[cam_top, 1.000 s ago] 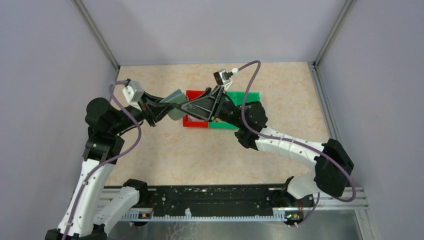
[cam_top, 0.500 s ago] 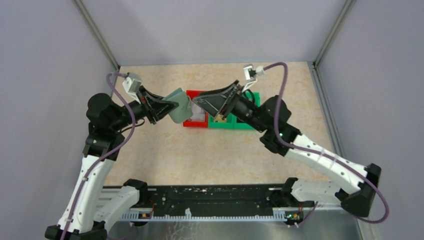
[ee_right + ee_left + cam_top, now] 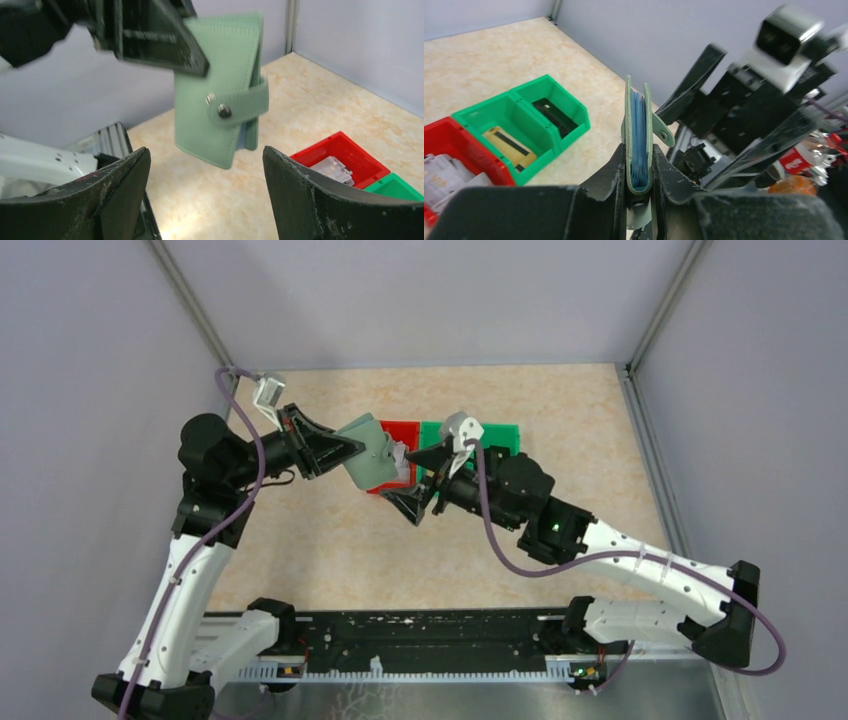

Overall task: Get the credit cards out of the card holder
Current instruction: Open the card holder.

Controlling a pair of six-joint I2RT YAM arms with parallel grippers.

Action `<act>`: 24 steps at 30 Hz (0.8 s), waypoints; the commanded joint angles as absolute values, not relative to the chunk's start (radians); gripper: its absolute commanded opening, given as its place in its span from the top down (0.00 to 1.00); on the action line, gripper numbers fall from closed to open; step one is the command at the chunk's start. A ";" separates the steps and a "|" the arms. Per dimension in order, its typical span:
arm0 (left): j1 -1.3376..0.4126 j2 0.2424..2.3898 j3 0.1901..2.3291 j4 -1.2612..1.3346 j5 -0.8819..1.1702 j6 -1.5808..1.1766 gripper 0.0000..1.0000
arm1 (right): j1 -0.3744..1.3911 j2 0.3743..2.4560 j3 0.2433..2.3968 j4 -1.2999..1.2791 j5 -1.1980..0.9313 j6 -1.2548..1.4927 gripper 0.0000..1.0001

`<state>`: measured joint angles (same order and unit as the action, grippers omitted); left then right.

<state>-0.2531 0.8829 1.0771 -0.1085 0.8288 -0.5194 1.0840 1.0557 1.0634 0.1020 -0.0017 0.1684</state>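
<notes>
Bench (image 3: 330, 540) top is beige, marbled stone-look, matte. Three plain pale lilac-grey panels box it in: left wall (image 3: 90, 390), far wall (image 3: 430, 300), right wall (image 3: 760, 390). Grey metal left post (image 3: 195, 310) and right post (image 3: 660, 305) stand at the far corners. Near edge has a black rail (image 3: 430, 630) across the width, with a brushed metal sheet (image 3: 450, 700) just nearer. Light is even and diffuse, shadows soft.

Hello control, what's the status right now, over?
Left pincer shut on card holder, held aloft. Right pincer open, empty, facing it. Cards tucked inside; closing tab crosses the edge.
</notes>
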 commanded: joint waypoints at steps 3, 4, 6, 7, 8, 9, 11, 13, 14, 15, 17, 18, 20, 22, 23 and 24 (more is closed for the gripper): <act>-0.258 0.913 1.137 0.076 0.992 -0.704 1.00 | 1.087 0.977 0.922 0.398 -0.032 0.076 0.19; -0.258 0.917 1.138 0.094 1.008 -0.719 1.00 | 1.088 0.984 0.907 0.439 -0.034 0.086 0.20; -0.258 0.923 1.134 0.140 1.041 -0.759 1.00 | 1.088 1.012 0.903 0.491 -0.031 0.106 0.24; -0.258 0.926 1.132 0.160 1.056 -0.779 1.00 | 1.088 1.023 0.905 0.508 -0.024 0.117 0.25; -0.258 0.927 1.131 0.180 1.069 -0.793 1.00 | 1.088 1.028 0.899 0.534 -0.025 0.132 0.27; -0.258 0.927 1.130 0.183 1.079 -0.799 1.00 | 1.087 1.031 0.890 0.569 -0.033 0.146 0.27; -0.258 0.918 1.124 0.189 1.091 -0.805 1.00 | 1.085 1.036 0.875 0.630 -0.054 0.188 0.28; -0.258 0.910 1.116 0.201 1.106 -0.811 1.00 | 1.082 1.043 0.869 0.670 -0.087 0.229 0.28; -0.258 0.906 1.113 0.203 1.108 -0.812 1.00 | 1.078 1.048 0.864 0.690 -0.106 0.243 0.29; -0.258 0.904 1.113 0.205 1.112 -0.815 1.00 | 1.077 1.051 0.861 0.702 -0.109 0.256 0.29; -0.258 0.904 1.113 0.221 1.119 -0.832 1.00 | 1.076 1.061 0.860 0.720 -0.107 0.269 0.31; -0.258 0.902 1.115 0.228 1.122 -0.842 1.00 | 1.074 1.065 0.860 0.721 -0.107 0.270 0.32; -0.258 0.900 1.123 0.238 1.128 -0.860 1.00 | 1.076 1.068 0.856 0.727 -0.097 0.270 0.34; -0.258 0.901 1.133 0.243 1.134 -0.874 1.00 | 1.075 1.065 0.839 0.747 -0.073 0.270 0.35; -0.258 0.901 1.138 0.250 1.137 -0.888 1.00 | 1.076 1.064 0.829 0.769 -0.062 0.268 0.35; -0.258 0.901 1.143 0.258 1.138 -0.898 1.00 | 1.075 1.063 0.817 0.794 -0.049 0.266 0.34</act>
